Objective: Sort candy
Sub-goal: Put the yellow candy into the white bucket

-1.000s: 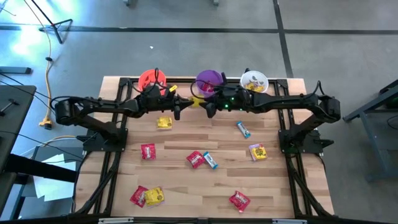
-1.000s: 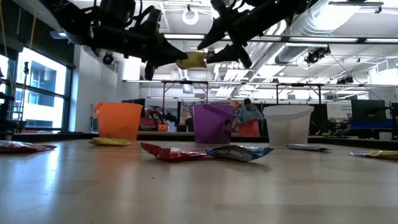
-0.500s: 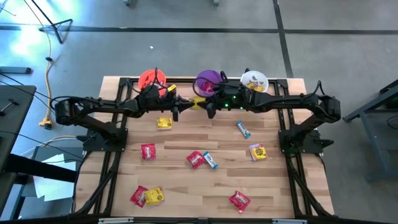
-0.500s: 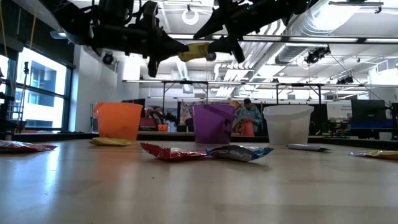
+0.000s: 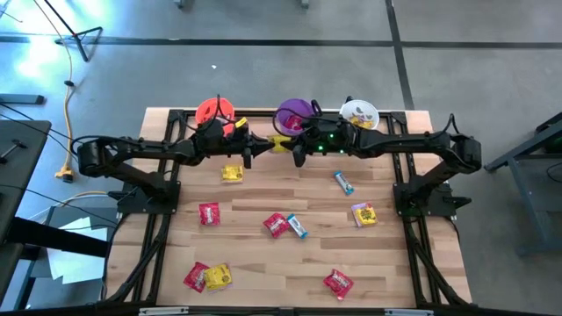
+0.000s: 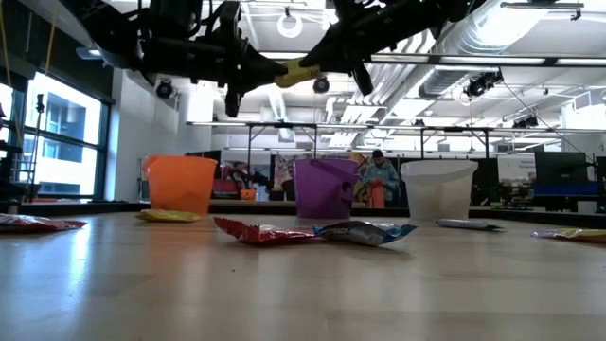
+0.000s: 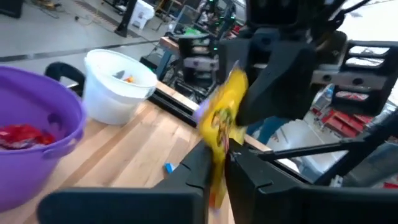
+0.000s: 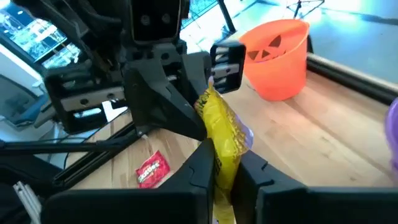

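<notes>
The high view looks straight down from well above, taking in the whole tabletop (image 5: 263, 197) and surrounding floor. The low view sits at tabletop height, facing level across toward the orange cup (image 6: 180, 184), purple cup (image 6: 325, 188) and room. Each wrist view looks close past its own fingers, both sharing the yellow packet (image 7: 222, 121).

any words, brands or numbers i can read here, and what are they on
None can be read as text.
Yellow packet held between both grippers: print blurred, unreadable.
Red packet on the table: white lettering, too blurred to read.
Other candy packets on the table: print too small.
Orange cup: a dark jack-o'-lantern face, a picture and no words.
Purple cup and white cup: dark marks, no words visible.
</notes>
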{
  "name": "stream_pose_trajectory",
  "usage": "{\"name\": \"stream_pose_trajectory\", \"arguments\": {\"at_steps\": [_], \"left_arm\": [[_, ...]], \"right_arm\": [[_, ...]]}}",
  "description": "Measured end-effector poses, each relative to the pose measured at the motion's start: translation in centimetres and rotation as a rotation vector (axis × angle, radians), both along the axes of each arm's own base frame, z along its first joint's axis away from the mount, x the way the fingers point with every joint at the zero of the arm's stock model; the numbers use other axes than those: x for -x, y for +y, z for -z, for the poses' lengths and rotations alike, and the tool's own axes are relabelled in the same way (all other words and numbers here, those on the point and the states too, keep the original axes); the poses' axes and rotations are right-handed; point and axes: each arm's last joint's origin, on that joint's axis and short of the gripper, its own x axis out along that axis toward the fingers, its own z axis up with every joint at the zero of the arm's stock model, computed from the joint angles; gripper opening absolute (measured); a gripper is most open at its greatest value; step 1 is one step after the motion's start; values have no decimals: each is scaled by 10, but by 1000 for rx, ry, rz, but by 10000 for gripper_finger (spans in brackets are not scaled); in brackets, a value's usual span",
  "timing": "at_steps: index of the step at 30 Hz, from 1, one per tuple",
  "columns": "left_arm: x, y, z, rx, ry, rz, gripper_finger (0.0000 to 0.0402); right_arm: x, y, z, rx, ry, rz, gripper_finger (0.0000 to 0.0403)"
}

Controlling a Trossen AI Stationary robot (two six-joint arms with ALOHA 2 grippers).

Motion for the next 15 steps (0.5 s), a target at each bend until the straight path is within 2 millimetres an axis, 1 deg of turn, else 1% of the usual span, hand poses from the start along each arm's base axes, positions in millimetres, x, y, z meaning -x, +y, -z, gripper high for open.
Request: {"name": "stream_pose_trajectory", "arguments": {"at_steps": [4,8,10,12,15], "left_arm": [[2,4,3,10,25,-15,55],[2,5,3,8,24,-15,82],[2,5,3,-7,31,-10,91],[2,4,3,-33,31,5,96],[2,3,3,-61,33,25,97]], "right_arm": [[15,-12,-14,42,-10,62,7],[42,-29,-24,77,72,159,6],[60,-37,-29,84,124,224,6],[80,-45,-31,98,219,318,5],[110,-57,-23,96,425,497,5]]}}
